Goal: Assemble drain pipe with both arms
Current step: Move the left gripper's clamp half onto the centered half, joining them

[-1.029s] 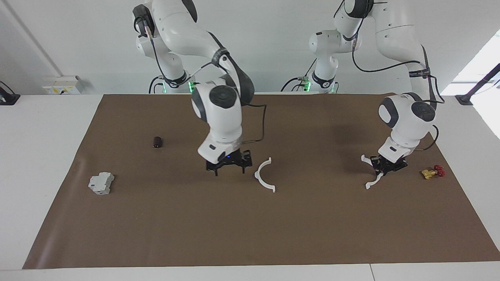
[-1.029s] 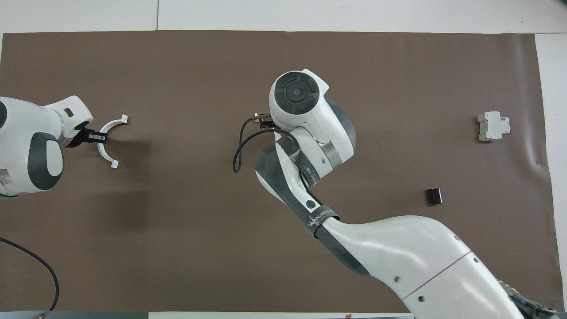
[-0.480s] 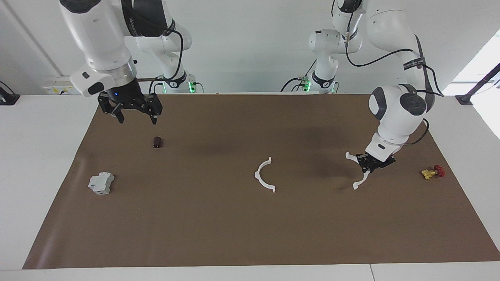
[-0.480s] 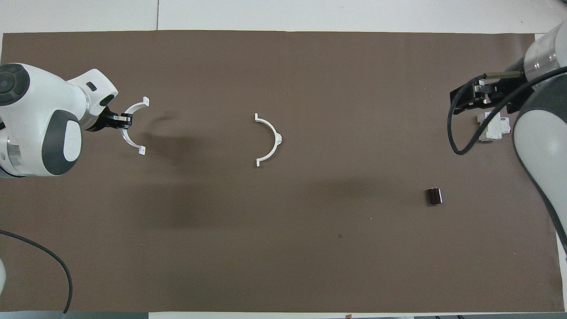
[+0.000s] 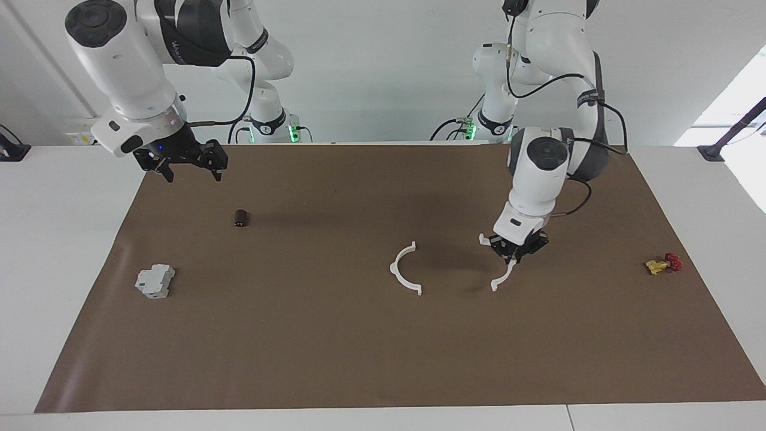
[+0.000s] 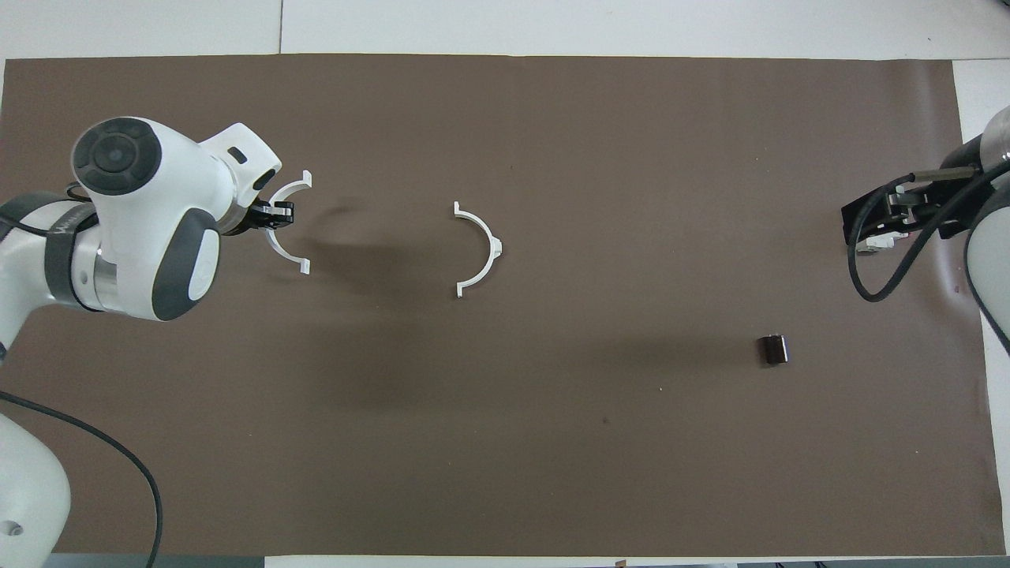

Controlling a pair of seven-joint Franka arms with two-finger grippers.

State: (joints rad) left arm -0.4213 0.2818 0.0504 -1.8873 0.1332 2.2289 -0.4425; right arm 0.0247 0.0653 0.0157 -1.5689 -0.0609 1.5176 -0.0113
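The left gripper (image 5: 513, 254) was clenched on one white half-ring (image 5: 500, 270), carrying it low over the brown mat (image 5: 359, 359). The second half-ring (image 5: 405, 269) lay flat mid-table, near it toward the right arm's end. To join them well, their open sides should face and the end tabs line up. The right gripper (image 5: 191, 170) hung released, waiting raised over the mat's right-arm end.

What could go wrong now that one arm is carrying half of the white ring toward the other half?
1. The left gripper pinches its half-ring at one spot on the thin arc, so the piece might twist or slip before the ends meet.
2. The other half-ring lies loose on the brown mat; a push could slide it away, since the right gripper hangs open near the table's corner.
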